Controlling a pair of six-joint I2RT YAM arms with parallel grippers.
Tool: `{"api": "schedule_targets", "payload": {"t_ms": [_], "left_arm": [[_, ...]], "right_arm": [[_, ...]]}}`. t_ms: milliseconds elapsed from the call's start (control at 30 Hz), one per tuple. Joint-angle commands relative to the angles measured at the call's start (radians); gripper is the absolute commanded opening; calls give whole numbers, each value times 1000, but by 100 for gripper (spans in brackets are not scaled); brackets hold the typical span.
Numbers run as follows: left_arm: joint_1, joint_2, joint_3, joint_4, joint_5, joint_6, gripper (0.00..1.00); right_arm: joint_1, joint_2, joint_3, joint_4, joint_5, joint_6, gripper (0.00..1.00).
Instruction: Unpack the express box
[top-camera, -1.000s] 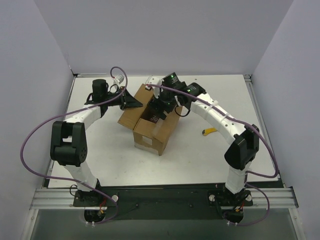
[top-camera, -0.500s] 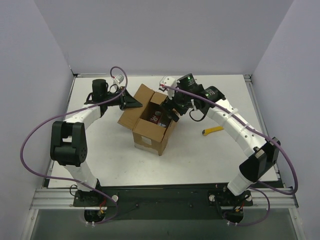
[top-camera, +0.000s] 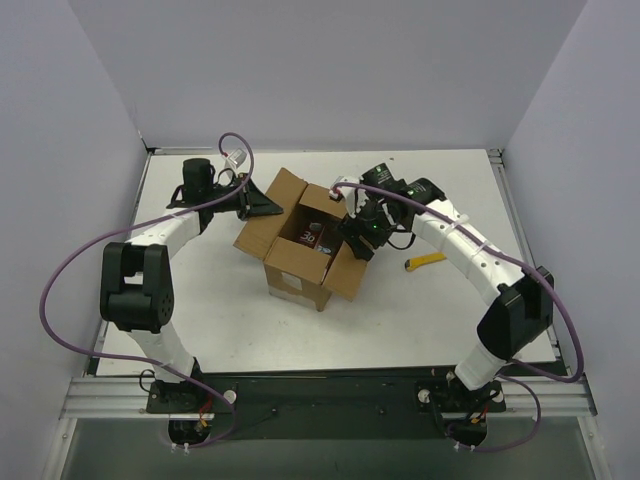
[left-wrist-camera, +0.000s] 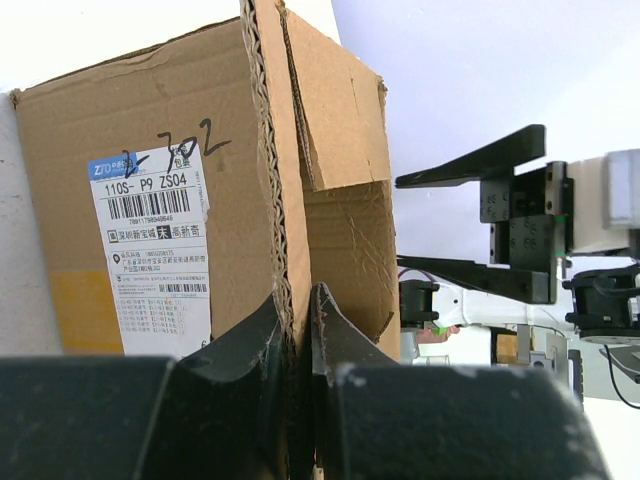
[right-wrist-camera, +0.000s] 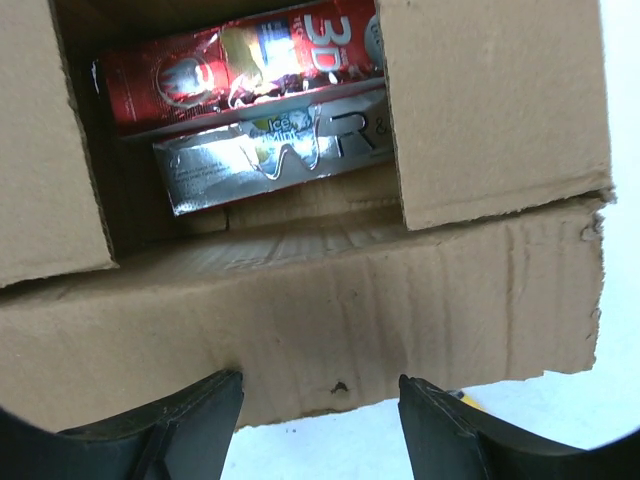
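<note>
Left gripper pinches express box flap; right gripper spread-jawed above it.

Your left arm and right arm are a matched pair: white shells on the long links, chunky black housings at the joints. A thin purple cable hangs in a loose loop off each one, and each stands on a black base. Small dark screw holes dot the right arm's white shell. The left gripper has matte black fingers with scuffed, pale-flecked edges. The right gripper is black too, and seen side-on its fingers are flat tapered blades on a black-and-white block.
</note>
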Motion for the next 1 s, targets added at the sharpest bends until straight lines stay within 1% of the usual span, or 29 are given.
{"api": "schedule_targets", "payload": {"t_ms": [0, 133, 300, 400, 500, 633, 700, 833, 967], "left_arm": [[0, -21, 21, 30, 27, 34, 17], [-6, -16, -1, 40, 34, 34, 17], [-16, -10, -8, 44, 39, 31, 17], [-14, -1, 4, 34, 42, 35, 17], [-14, 2, 36, -25, 37, 83, 17], [-14, 1, 54, -62, 43, 121, 17], [-17, -4, 62, -59, 60, 120, 17], [-40, -18, 71, -52, 83, 118, 17], [-59, -28, 59, -52, 96, 118, 17]], "right_arm": [[-11, 58, -3, -57, -63, -10, 64], [-9, 121, 57, -31, -133, 19, 63], [-8, 184, 136, -18, -143, 47, 63], [-11, 179, 202, -63, -101, -1, 64], [-12, 141, 258, -101, -55, -42, 64], [-3, 107, 350, -103, -21, -59, 64], [15, 119, 377, -95, -9, -59, 65], [47, 203, 408, -69, 15, -94, 67], [67, 273, 424, -6, 66, -140, 68]]}}
